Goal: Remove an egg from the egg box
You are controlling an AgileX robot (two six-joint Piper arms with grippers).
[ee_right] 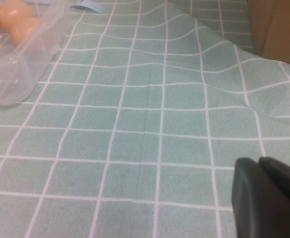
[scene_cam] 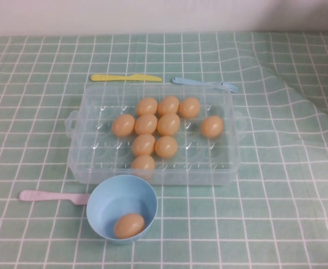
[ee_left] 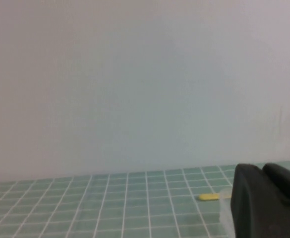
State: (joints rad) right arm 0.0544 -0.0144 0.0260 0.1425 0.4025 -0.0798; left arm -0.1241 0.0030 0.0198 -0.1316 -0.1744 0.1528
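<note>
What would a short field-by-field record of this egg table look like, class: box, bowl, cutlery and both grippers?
egg box: clear plastic tray, centre of table, ten eggs in its dimples
egg: one lying in the light blue bowl, outside the box
bowl position: against the box's near wall
pink knife: left of the bowl
yellow knife: beyond the box
blue fork: beyond the box, right of the knife
left gripper: shut, holding nothing, out of the high view
right gripper: shut, low over the checked cloth, right of the box

Clear glossy plastic egg box (scene_cam: 91,162) — smooth egg (scene_cam: 129,225)
</note>
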